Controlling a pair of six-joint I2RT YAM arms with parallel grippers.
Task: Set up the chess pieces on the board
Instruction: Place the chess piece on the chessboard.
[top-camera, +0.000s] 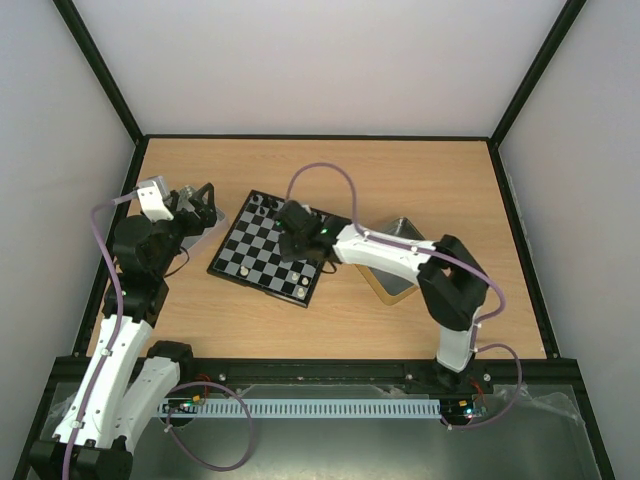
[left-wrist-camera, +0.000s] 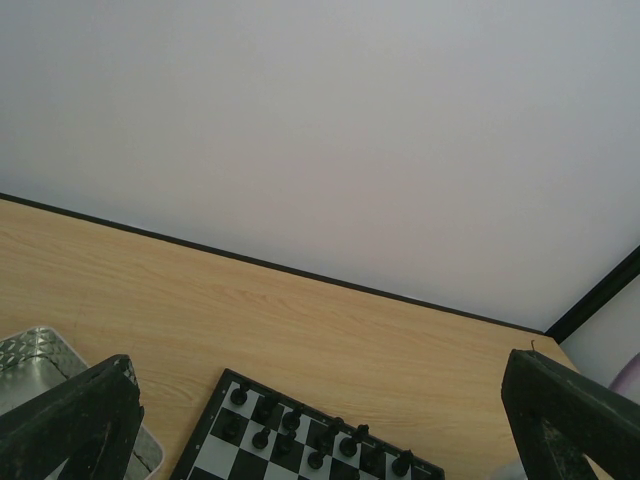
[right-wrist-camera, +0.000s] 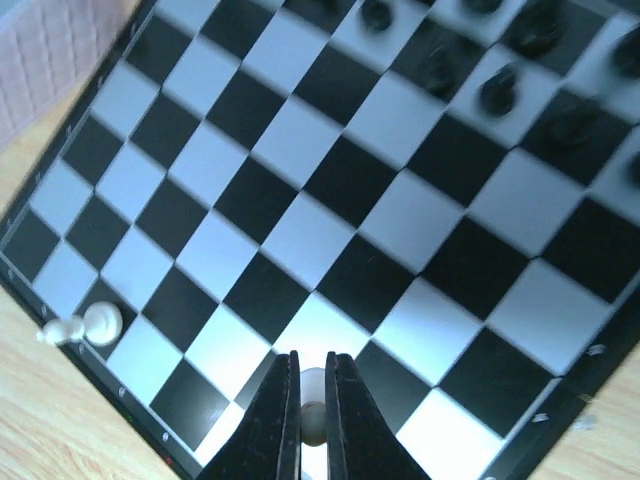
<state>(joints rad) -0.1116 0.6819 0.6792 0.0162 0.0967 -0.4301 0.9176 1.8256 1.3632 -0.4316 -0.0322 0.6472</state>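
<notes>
I see right gripper (right-wrist-camera: 312, 362) pinching white piece (right-wrist-camera: 313, 405) over board (right-wrist-camera: 300, 230). Left gripper (left-wrist-camera: 318, 360) spread wide above silver tray (left-wrist-camera: 30, 350), left of board.

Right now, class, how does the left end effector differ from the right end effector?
The left end effector stands wide open and empty; the right end effector is shut on a white chess piece. The left hangs beside the board, by a metal tray; the right is above the board's inner squares. Both have two dark fingers.
</notes>
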